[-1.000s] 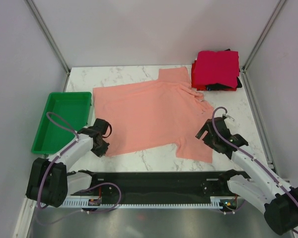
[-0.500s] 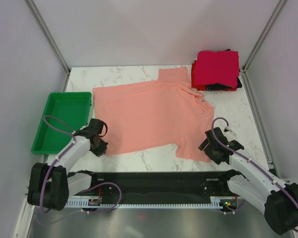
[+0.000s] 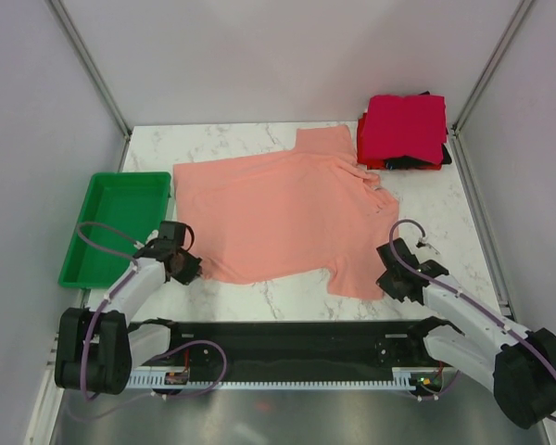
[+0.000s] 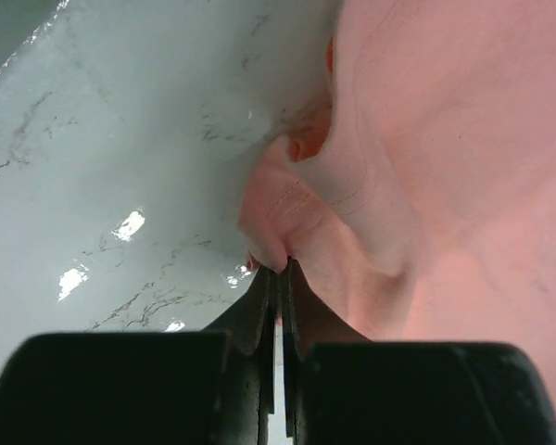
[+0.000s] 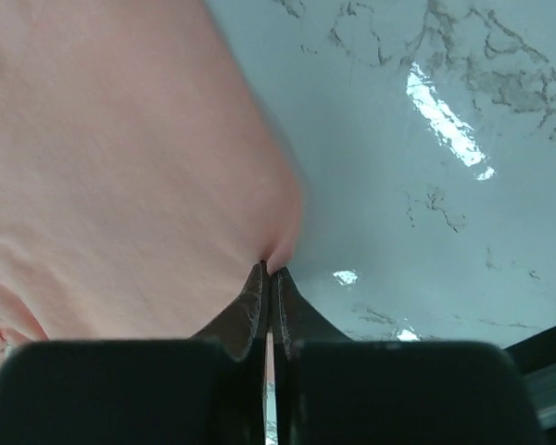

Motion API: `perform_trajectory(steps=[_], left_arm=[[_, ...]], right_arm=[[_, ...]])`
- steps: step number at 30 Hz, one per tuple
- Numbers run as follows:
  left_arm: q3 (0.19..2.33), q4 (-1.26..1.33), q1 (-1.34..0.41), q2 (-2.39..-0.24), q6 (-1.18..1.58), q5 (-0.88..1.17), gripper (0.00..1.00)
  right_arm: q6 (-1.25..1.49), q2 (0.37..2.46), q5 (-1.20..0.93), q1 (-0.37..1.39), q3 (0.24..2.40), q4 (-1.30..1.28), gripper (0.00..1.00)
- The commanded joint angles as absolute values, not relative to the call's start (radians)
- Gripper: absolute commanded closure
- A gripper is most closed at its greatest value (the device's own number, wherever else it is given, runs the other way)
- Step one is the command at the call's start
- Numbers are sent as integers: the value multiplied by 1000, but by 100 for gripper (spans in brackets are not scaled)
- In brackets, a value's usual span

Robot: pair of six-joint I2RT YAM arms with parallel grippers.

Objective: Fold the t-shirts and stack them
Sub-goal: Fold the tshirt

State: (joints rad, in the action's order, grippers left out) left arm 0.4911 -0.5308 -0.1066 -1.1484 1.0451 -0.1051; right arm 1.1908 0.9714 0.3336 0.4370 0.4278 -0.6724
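Two arms now pinch the near edge of a salmon-pink t-shirt point(image 3: 278, 209). It lies spread flat across the middle of a white marble desk point(image 3: 287, 295), with its hem toward a green plastic tray point(image 3: 111, 227) on the left. Its neck points toward a stack of folded shirts point(image 3: 403, 130) in crimson, red and black at the far right corner. The main change is on the right: a second ago the right arm point(image 3: 463, 311) held its jaws wide above the shirt's near sleeve. It has since dropped lower and nearer the front edge, and the jaws have closed on the sleeve's outer corner. From the right wrist, the two dark jaws meet with a small rounded fold of pink cloth nipped at their tips and glossy marble beside it. The left arm point(image 3: 134, 283) has edged slightly away from the front. Its jaws, already closed a second ago, remain clamped on the near hem corner. From the left wrist, the cloth puckers into a small bunch at the tips, with the hem curled up a little off the desk. The shirt's near hem corner has been drawn back a little, the rest has not shifted, and the folded stack and tray are as they were. With both near corners held, the grasping step looks finished. The likely next move is to pull this edge straight on the desk and let go. Each grip takes only a thin pinch of fabric, so a corner could slip free if the pull is quick.
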Motion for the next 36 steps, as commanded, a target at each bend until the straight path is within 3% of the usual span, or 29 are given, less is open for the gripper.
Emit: perform_trajectory(steps=[1,9,13,25,36], left_arm=[[423,-520,-104,-1152,993,-117,98],[528,-719,-104,-767,983,-115,98],[603,-791,-104,-752,979,-103,98],[801,-775,-103,-949,913,-193,98],[952,-681,-8,-1267,828,-127,98]], right_arm=[[1224,912,327,446,405,-703,100],[1210,735,356,462,607,-923,100],[1152,776,367,463,748,-925,100],[819,1266,463,463,1259,-724,100],[690,1655,509,427,1609,-701,100]])
